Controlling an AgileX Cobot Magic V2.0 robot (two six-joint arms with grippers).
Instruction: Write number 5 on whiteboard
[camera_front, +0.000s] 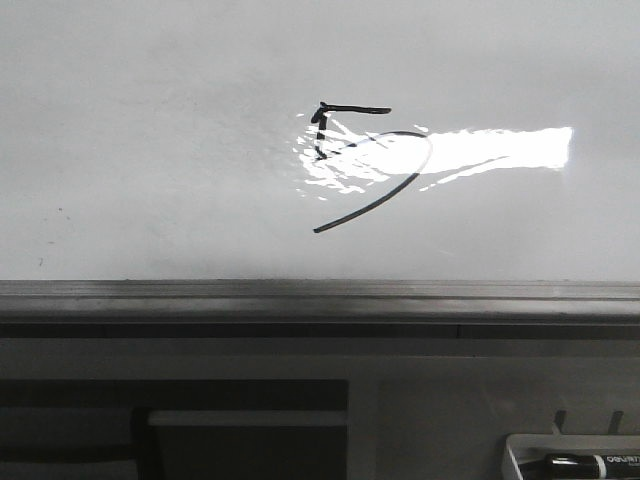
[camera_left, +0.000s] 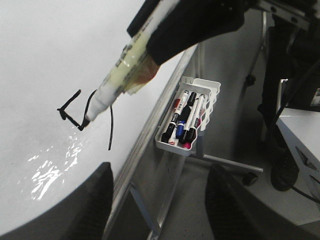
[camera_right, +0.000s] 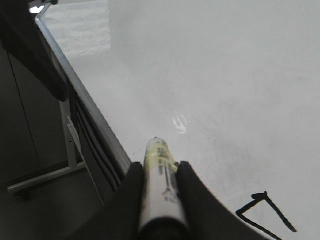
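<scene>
Currently one whiteboard (camera_front: 150, 150) fills the front view, glossy white, with a bright glare patch toward its right half and a few tiny dark specks near its left edge. One grey metal rail (camera_front: 320, 297) runs along its lower edge. One number 5 (camera_front: 365, 165) is drawn in thin black line near the middle of the board, well above the rail: short top bar, short stem, wide open curve ending in a tail to the lower left. The glare overlaps the curve.

One white tray (camera_left: 186, 120) hangs beyond the rail at the board's end; it holds several markers, count uncertain, at least four, with black, blue and red parts.

Right gripper (camera_right: 159, 187): two dark fingers (camera_right: 131, 200) closed against one marker (camera_right: 160, 185), white-yellow barrel, clamped between them. In the left wrist view the same marker (camera_left: 120, 75) slants down toward the board, its tip held off the surface and only lining up with the foot of the 5's stem.

Left gripper (camera_left: 157, 200): two dark fingers (camera_left: 95, 205) set wide apart, nothing between them, off the board near its railed edge.
</scene>
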